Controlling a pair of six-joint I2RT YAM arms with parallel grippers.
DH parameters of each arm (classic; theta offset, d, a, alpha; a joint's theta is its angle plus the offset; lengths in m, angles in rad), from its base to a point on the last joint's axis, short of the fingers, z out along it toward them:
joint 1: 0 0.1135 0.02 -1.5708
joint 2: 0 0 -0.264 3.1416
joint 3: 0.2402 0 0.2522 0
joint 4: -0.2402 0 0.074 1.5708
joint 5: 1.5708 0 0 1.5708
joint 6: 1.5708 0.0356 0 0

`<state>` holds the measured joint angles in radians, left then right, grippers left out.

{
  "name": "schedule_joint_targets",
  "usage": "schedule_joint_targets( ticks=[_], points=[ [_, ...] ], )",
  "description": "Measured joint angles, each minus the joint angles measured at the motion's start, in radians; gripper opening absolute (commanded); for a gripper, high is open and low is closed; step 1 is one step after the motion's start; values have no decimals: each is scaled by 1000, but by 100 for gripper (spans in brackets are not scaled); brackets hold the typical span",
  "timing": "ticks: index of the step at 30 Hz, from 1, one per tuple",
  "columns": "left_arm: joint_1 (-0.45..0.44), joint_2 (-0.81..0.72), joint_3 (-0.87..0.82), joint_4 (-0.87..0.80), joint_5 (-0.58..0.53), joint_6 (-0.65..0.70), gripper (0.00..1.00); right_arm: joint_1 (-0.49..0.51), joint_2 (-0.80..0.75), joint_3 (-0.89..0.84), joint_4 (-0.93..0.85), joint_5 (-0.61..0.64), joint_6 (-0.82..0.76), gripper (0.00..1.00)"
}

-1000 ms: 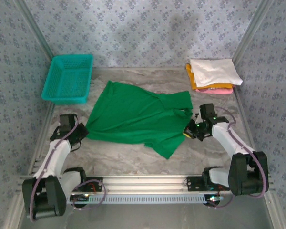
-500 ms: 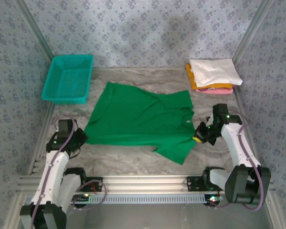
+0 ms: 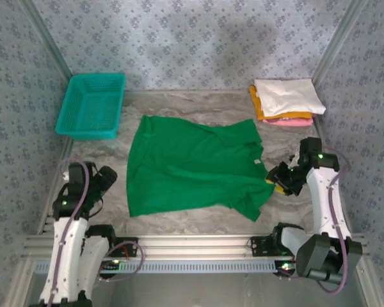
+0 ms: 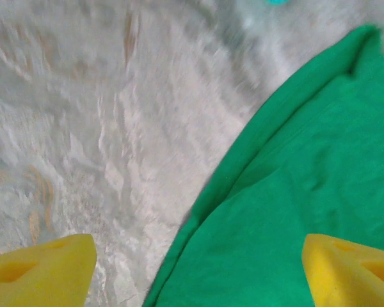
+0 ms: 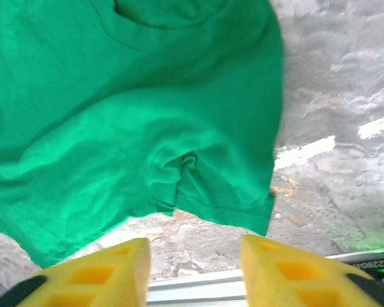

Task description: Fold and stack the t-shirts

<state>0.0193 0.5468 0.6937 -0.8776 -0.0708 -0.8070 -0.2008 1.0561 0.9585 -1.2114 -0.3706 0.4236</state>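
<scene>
The green t-shirt (image 3: 192, 167) lies spread flat in the middle of the table, collar toward the right. My left gripper (image 3: 107, 178) sits just left of its left edge, open; in the left wrist view its yellow fingertips (image 4: 40, 268) stand wide apart above the shirt's edge (image 4: 294, 192), holding nothing. My right gripper (image 3: 277, 180) is at the shirt's right sleeve, open; in the right wrist view (image 5: 195, 272) bare table lies between its fingers and the sleeve hem (image 5: 217, 204) is just beyond them. A stack of folded t-shirts (image 3: 287, 99), white on orange-yellow on pink, rests at the back right.
A teal mesh basket (image 3: 91, 105) stands at the back left. Patterned walls close in the marbled table (image 3: 198, 105) on three sides. A metal rail (image 3: 198, 245) runs along the near edge between the arm bases.
Both grippers have opened and let go of the green shirt after drawing it toward the near right. The shirt now lies flatter, and both arms have pulled back from it.
</scene>
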Motion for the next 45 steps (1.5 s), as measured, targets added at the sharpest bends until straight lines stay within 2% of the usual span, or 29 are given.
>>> schedule_joint_targets(
  ticks=[1,3,6,7,9,11,12,13,14,16,19,21,25,28,30,33,45],
  points=[
    [0,-23,29,-1,-14,8,83,-2,1,20,-4,8,1,64],
    [0,-55,77,6,-32,32,79,-2,8,60,-5,21,-8,61],
    [-8,33,126,50,-17,84,71,26,34,108,12,48,-14,54],
    [-21,109,130,88,3,104,66,53,51,122,23,61,-12,50],
    [-68,290,128,185,45,135,55,126,94,139,68,79,-6,36],
    [-138,491,129,303,66,171,38,220,175,157,131,96,6,23],
    [-171,578,136,340,72,187,38,257,230,169,166,98,7,21],
    [-201,668,156,367,78,208,40,286,292,182,209,95,13,23],
    [-232,763,192,387,84,232,44,304,351,191,259,91,20,29],
    [-273,917,301,404,85,269,44,312,465,219,341,84,36,45],
    [-299,1099,492,446,85,313,41,293,631,305,443,52,43,48],
    [-301,1168,568,489,85,341,46,273,724,363,528,8,64,50],
    [-301,1244,620,515,84,382,48,249,849,430,652,-62,107,51],
    [-301,1324,667,512,85,404,55,244,909,467,694,-82,138,54],
    [-301,1376,694,513,85,411,63,242,935,480,723,-94,165,54],
    [-301,1407,697,511,85,405,69,242,955,482,746,-98,196,56],
    [-249,1410,704,510,81,417,70,216,946,395,778,-97,243,58]
  ],
)
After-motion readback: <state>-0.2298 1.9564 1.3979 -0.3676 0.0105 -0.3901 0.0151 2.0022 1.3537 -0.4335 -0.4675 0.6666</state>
